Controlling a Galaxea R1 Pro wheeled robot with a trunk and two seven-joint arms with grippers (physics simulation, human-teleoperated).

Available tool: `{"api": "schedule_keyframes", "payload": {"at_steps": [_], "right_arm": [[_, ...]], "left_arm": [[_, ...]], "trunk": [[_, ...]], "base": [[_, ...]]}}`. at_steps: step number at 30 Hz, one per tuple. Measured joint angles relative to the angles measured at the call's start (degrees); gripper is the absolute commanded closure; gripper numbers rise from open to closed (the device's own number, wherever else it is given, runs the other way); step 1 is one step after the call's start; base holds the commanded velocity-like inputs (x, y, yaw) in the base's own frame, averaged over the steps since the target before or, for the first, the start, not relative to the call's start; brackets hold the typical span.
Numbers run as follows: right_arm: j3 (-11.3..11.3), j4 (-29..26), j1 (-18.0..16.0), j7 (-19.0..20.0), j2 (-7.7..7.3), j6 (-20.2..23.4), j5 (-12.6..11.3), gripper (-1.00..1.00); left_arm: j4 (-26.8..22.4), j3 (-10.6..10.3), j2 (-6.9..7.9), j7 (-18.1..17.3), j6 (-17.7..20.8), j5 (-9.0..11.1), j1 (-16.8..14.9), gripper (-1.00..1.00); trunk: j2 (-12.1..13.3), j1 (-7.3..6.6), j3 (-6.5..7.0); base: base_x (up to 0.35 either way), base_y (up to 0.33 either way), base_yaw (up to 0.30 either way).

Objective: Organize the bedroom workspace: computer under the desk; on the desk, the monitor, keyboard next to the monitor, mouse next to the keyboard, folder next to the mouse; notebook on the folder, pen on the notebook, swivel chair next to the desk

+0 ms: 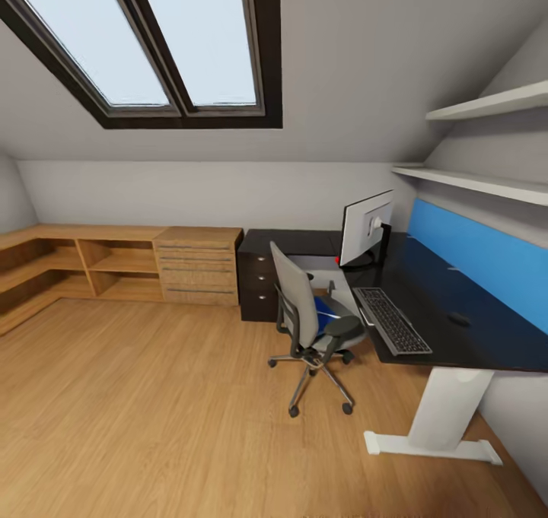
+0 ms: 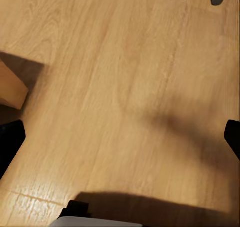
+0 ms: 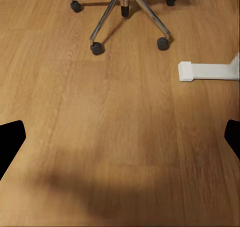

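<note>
Low shelving [image 1: 84, 263]: light-wood units along the far wall at the left, no task item on them that we can make out.
Left gripper [image 2: 120, 137]: in its wrist view we see its dark fingers far apart at both edges over bare floor [image 2: 115, 77], so it stands spread and empty.
Swivel chair [image 1: 308, 316]: just beside the worktop's near edge, back towards us, castered base on the floor.
Folder [image 1: 326, 310]: a bright-blue patch on the chair seat, mostly hidden by the backrest; it is not yet on the worktop.
Monitor [image 1: 366, 227]: upright on the worktop [image 1: 449, 305] near the corner, rear side towards us.
Keyboard [image 1: 391, 319]: flat on the worktop, near the monitor at the chair-side edge.
Right gripper [image 3: 120, 137]: fingers wide apart, holding nothing, aimed at the floor short of the chair base.
Step in hand: we judge this an approach. We should roll round to the chair's open side, stop squarely, then reach for the folder's free edge.
</note>
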Motion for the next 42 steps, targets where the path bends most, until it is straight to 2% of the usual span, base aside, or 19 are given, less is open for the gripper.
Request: {"api": "schedule_keyframes", "payload": {"at_steps": [9, 18, 21, 24, 29, 34, 42], "right_arm": [[0.35, 0.01, 0.00, 0.17, 0.24, -0.26, 0.14, -1.00], [0.17, 0.07, -0.01, 0.21, 0.03, -0.24, 0.15, -1.00], [0.09, 0.08, -0.01, 0.20, -0.02, -0.24, 0.16, -1.00], [0.04, 0.10, -0.01, 0.20, -0.07, -0.26, 0.20, -1.00], [0.02, 0.08, -0.01, 0.19, -0.15, -0.28, 0.25, -1.00], [0.01, 0.11, -0.01, 0.16, -0.29, -0.25, 0.37, -1.00], [-0.04, 0.09, -0.01, 0.12, -0.47, -0.20, 0.36, -1.00]], "left_arm": [[-0.52, -0.01, -0.03, 0.05, 0.12, 0.01, -0.01, -1.00], [-0.99, 0.07, 0.34, 0.39, 0.28, 0.18, 0.04, -1.00], [-1.14, 0.08, 0.43, 2.58, 1.29, 0.30, 0.01, -1.00], [-1.25, 0.08, 0.46, 5.96, 3.92, 0.39, 0.00, -1.00], [-1.36, 0.08, 0.48, 8.33, 7.44, 1.07, -0.11, -1.00], [-1.38, 0.08, 0.54, 9.11, 8.73, 2.28, -0.18, -1.00], [-1.64, 0.07, 0.57, 9.34, 8.80, 2.65, -0.26, -1.00]], "trunk": [[-3.61, 1.98, -1.63], [-7.23, 3.96, -3.25], [-8.43, 4.62, -3.79], [-9.63, 5.27, -4.33], [-11.64, 6.37, -5.23], [-13.65, 7.47, -6.13], [-16.86, 9.23, -7.56]], "base": [[0.000, 0.000, -0.266], [0.000, 0.000, -0.038], [0.000, 0.000, -0.004], [0.000, 0.000, -0.002], [0.000, 0.000, 0.000], [0.000, 0.000, 0.000], [0.000, 0.000, 0.000]]}}
